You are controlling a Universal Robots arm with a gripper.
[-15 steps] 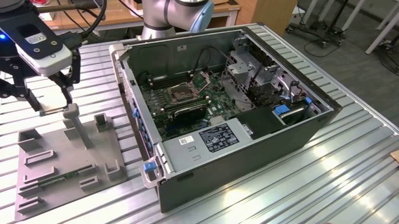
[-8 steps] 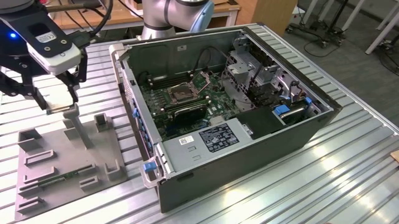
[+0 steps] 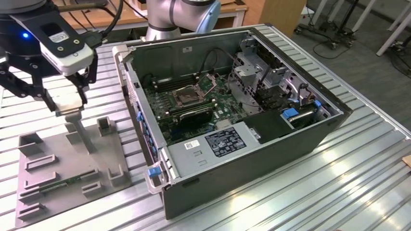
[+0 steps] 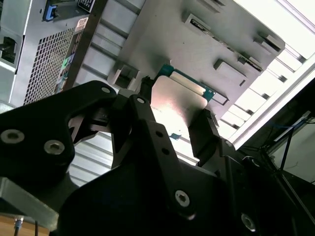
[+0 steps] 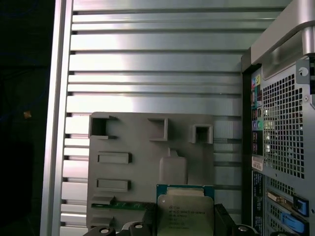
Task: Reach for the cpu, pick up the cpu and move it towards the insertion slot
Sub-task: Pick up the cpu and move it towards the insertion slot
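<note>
Pinches the cpu (image 5: 184,215) by two opposite edges in the tool (image 3: 67,107), above the grey holder plate (image 3: 61,166).
Hangs at the exterior view's left, well apart from the insertion slot (image 3: 188,96) inside the open computer case (image 3: 257,161).

The exterior view looks down from high and off to one side, well back. It takes in the ribbed tabletop (image 3: 359,159), the open computer case (image 3: 237,110) at the frame's centre, the grey fixture plate (image 3: 70,173) in the lower left and the gripper (image 3: 67,106) in the upper left. The first wrist view faces straight down, close above the fixture plate. The second wrist view sits just behind the gripper's black fingers (image 4: 147,142), looking along them at a slant. Both wrist views share the fixture plate, the cpu (image 5: 184,214) held in the gripper and the case's perforated panel.
</note>
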